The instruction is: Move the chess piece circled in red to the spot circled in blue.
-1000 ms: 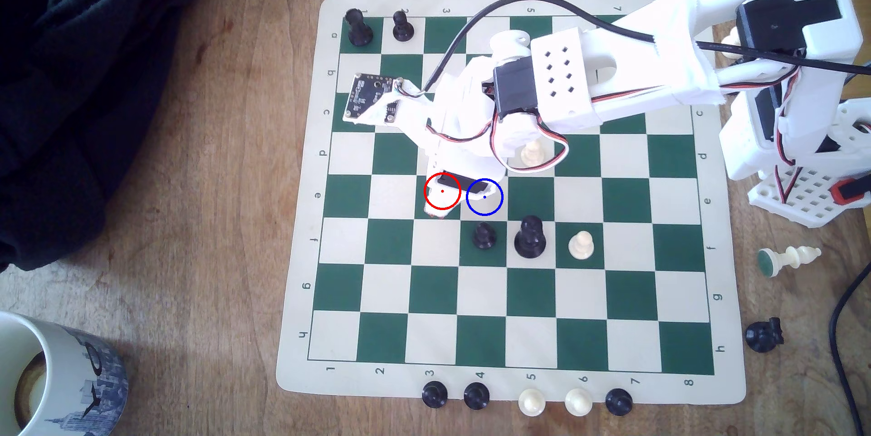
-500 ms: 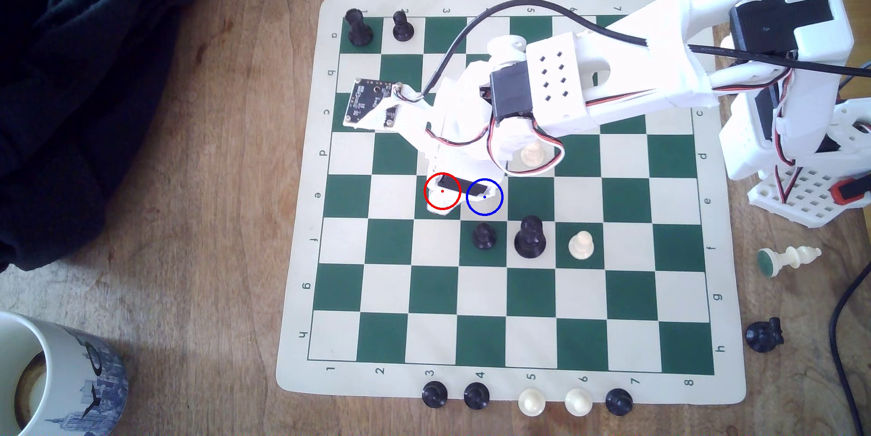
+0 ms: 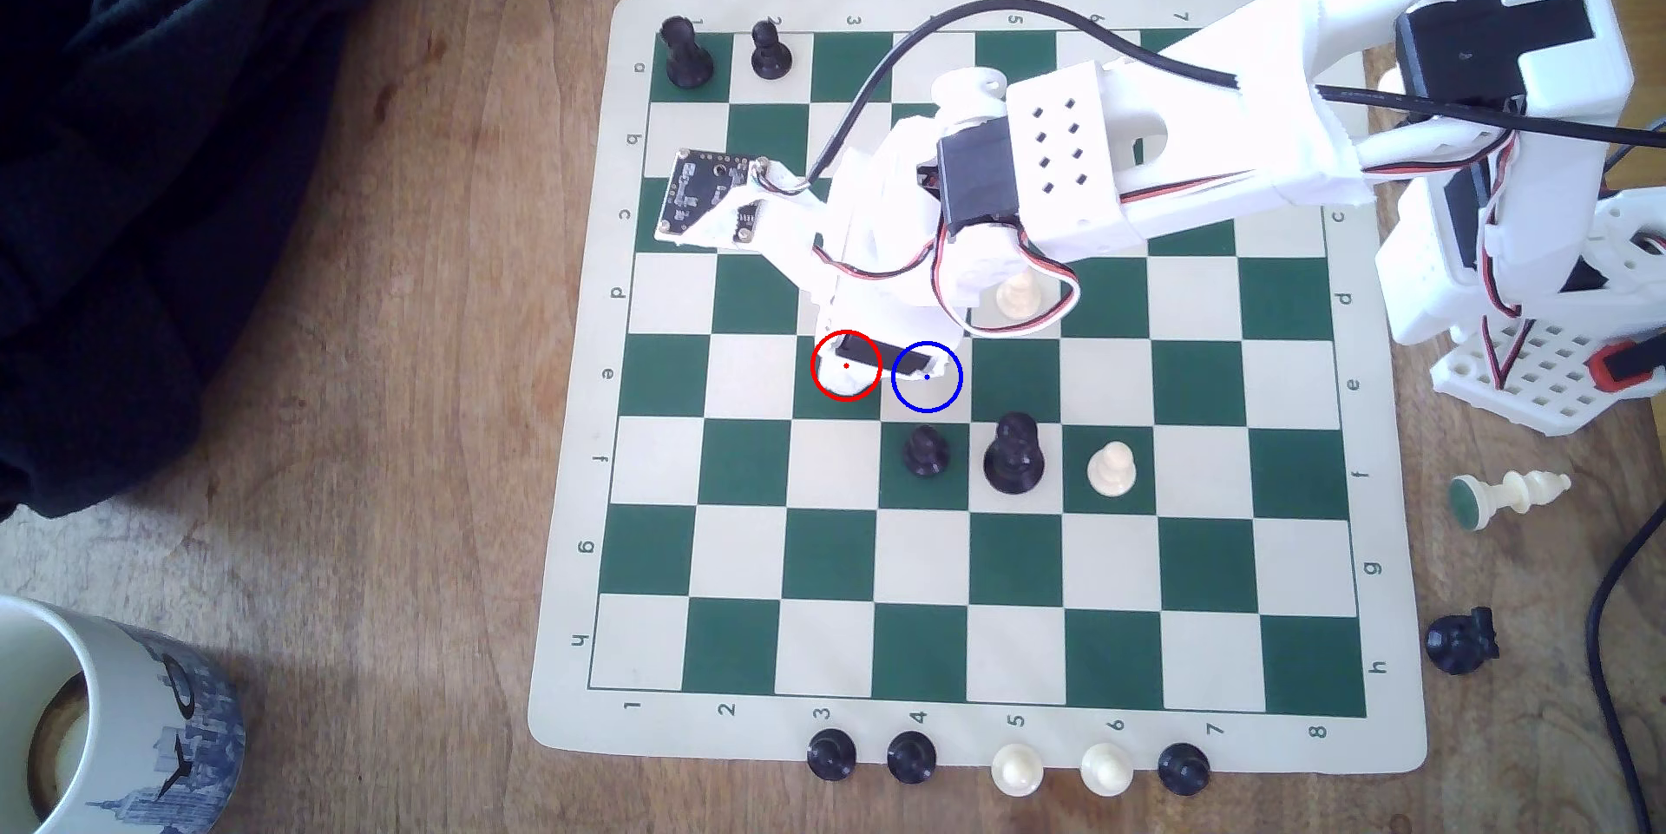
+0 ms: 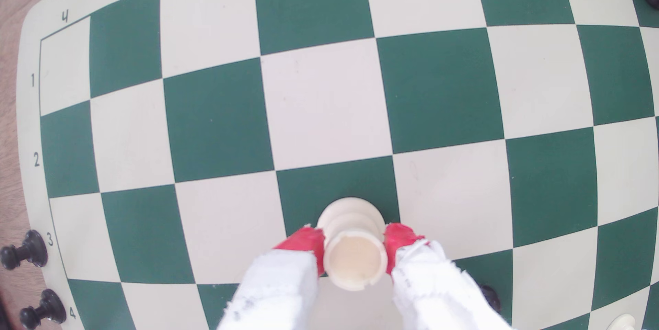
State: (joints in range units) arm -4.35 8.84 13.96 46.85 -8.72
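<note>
The board (image 3: 577, 401) holds most of the scene in the exterior view; going from that view's left, a mug (image 3: 99, 717) sits off the board at about eight o'clock from its centre, on the wooden table (image 3: 388, 437); two black pieces (image 3: 726, 54) stand in the corner at eleven o'clock.

Further right, the chess piece circled in red (image 4: 356, 244) is on its green square, a little toward nine o'clock from the board's centre; in the exterior view the arm (image 3: 1064, 158) covers most of it, so the wrist view is the better witness. There the gripper (image 4: 356, 249) has its red fingertips (image 4: 303, 244) pressed on either side of the piece's flared top; it appears clamped on the piece, though whether the base has left the square I cannot tell from this angle.

The spot circled in blue (image 3: 938, 394) is the cream square just beside it at three o'clock; one finger overhangs part of it, and no piece stands there.

By my judgement the reach and the grasp are done; the lift, the short carry one square over and the release are left. A black pawn (image 3: 926, 449) stands just beyond the goal at six o'clock, with a taller black piece (image 3: 1014, 455) beside it; the set-down wants care there.
</note>
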